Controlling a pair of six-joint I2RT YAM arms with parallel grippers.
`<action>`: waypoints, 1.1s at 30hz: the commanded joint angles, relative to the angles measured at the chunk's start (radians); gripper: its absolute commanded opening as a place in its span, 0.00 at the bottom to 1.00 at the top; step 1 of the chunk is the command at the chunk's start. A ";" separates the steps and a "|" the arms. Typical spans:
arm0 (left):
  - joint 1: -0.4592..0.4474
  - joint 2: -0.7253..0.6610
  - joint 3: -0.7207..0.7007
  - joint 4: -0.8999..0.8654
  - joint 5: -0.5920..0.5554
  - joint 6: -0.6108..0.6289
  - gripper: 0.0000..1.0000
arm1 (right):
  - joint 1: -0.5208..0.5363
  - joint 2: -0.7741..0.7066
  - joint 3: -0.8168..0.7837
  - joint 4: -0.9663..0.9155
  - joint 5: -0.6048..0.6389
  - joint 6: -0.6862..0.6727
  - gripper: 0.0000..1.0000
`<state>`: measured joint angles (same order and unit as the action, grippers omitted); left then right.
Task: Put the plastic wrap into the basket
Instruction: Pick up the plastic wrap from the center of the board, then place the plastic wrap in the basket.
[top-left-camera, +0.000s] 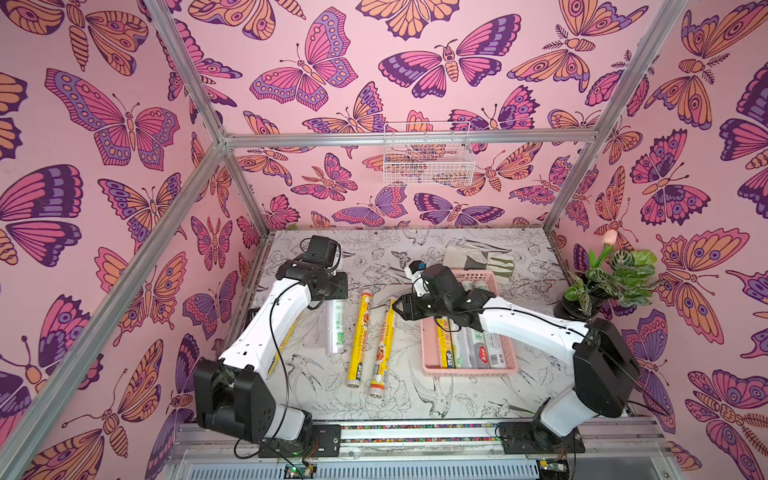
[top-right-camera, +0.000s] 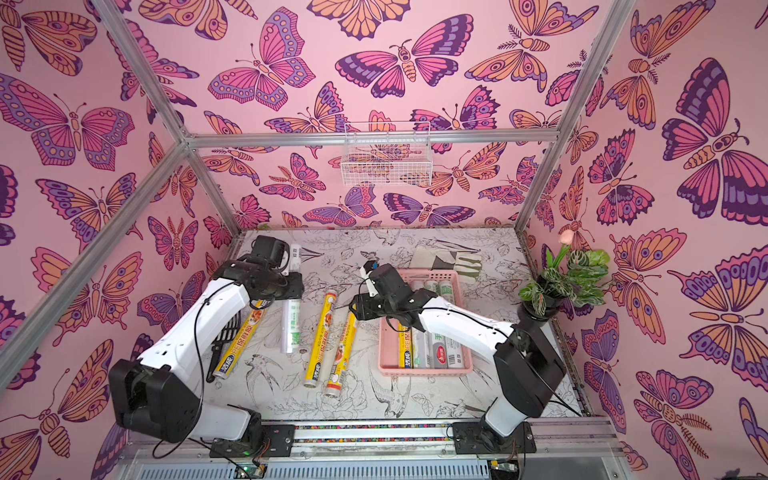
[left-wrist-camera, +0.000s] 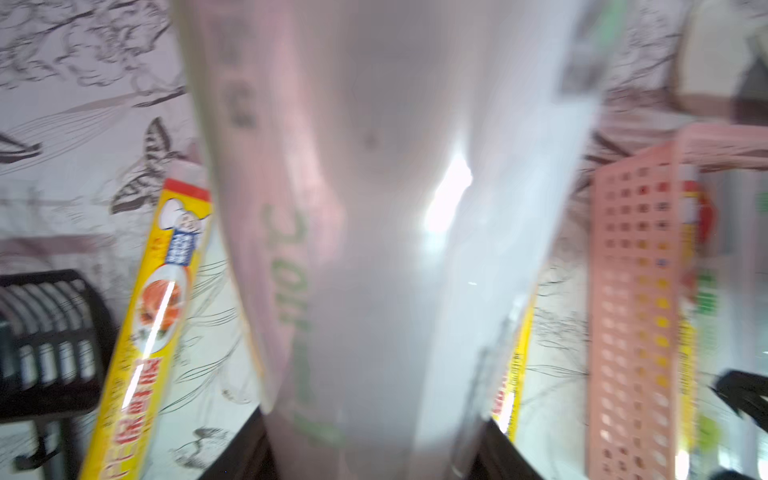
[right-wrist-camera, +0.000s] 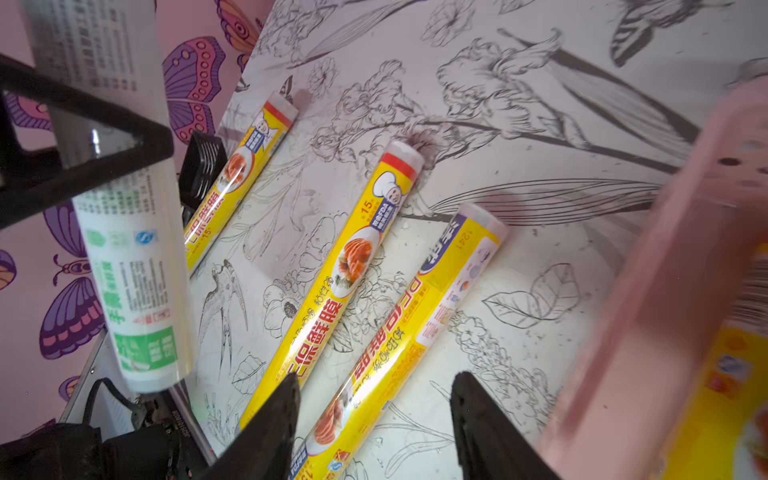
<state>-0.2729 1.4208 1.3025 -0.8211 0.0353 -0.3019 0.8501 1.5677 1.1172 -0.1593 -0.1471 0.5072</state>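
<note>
Blurred — whitish roll (left-wrist-camera: 374, 249) clamped between fingers (left-wrist-camera: 245, 457), pink basket (left-wrist-camera: 631, 291) beside.

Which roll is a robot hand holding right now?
The whitish roll with green print, clamped in the left hand. The yellow rolls beside it all lie flat on the table, with no hand closed on them.

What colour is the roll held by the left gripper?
Whitish-clear with green print; the roll shows best in the right wrist view.
</note>
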 joint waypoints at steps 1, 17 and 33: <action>-0.035 -0.026 -0.010 0.132 0.175 -0.126 0.26 | -0.021 -0.089 -0.037 0.014 0.098 0.015 0.62; -0.290 0.107 0.007 0.457 0.279 -0.386 0.21 | -0.124 -0.384 -0.253 -0.035 0.334 0.061 0.64; -0.498 0.360 0.187 0.418 0.159 -0.447 0.16 | -0.212 -0.473 -0.341 -0.109 0.341 0.087 0.65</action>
<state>-0.7517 1.7565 1.4391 -0.3965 0.2356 -0.7319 0.6491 1.1023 0.7856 -0.2340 0.1833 0.5793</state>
